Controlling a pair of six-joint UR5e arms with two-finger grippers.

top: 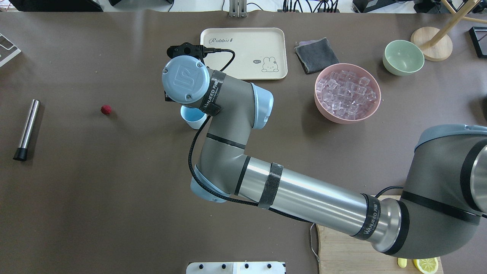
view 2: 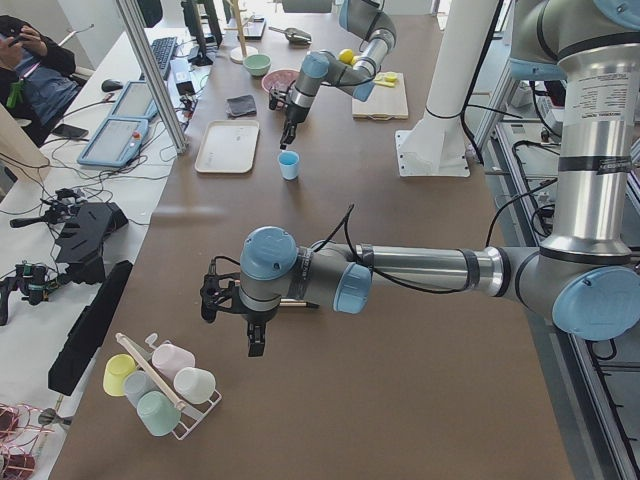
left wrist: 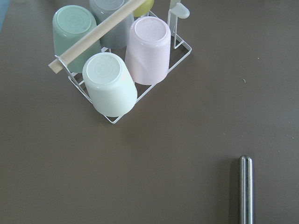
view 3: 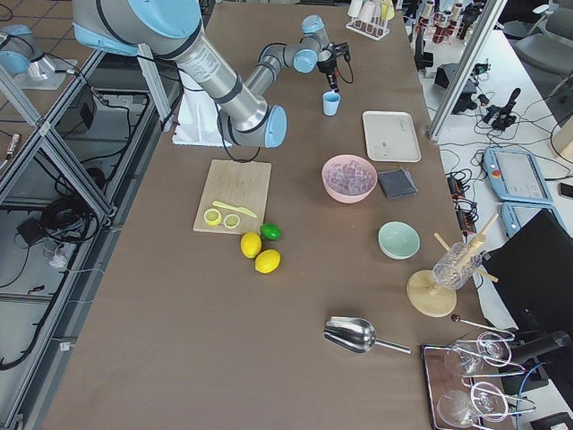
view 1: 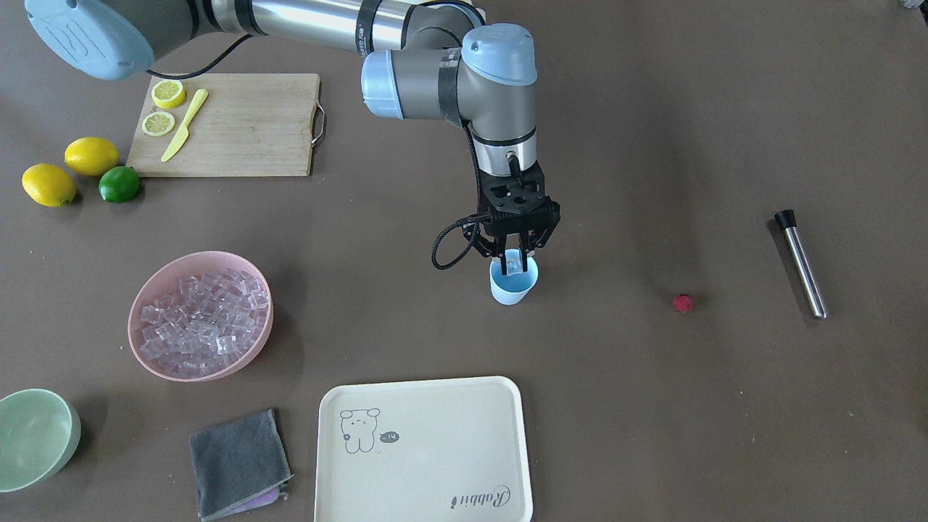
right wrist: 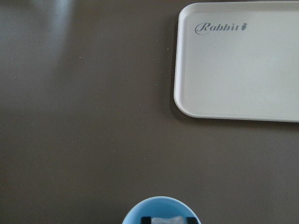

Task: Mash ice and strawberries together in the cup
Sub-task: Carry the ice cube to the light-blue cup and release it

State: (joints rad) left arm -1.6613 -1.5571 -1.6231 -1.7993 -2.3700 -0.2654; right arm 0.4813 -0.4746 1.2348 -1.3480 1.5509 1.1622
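Observation:
The light-blue cup (view 1: 513, 288) stands mid-table, partly hidden under the right arm in the overhead view (top: 191, 119). My right gripper (view 1: 513, 255) hangs just over its mouth, shut on one clear ice cube (view 1: 515, 264). The right wrist view shows that cube (right wrist: 162, 220) between the fingertips above the cup's rim (right wrist: 161, 205). More ice (view 1: 203, 315) fills the pink bowl (view 1: 254, 355). A small red raspberry (view 1: 682, 303) lies alone on the table (top: 106, 110). My left gripper (view 2: 253, 343) shows only in the left side view, empty, and I cannot tell whether it is open or shut.
A steel muddler (view 1: 801, 262) lies beyond the raspberry. A cream tray (view 1: 435, 464), grey cloth (view 1: 238, 462) and pale-green bowl (view 1: 36, 435) line the front edge. A cutting board (view 1: 239, 127) with lemon halves and a knife, lemons and a lime sit by the robot. A cup rack (left wrist: 117, 60) is under the left wrist.

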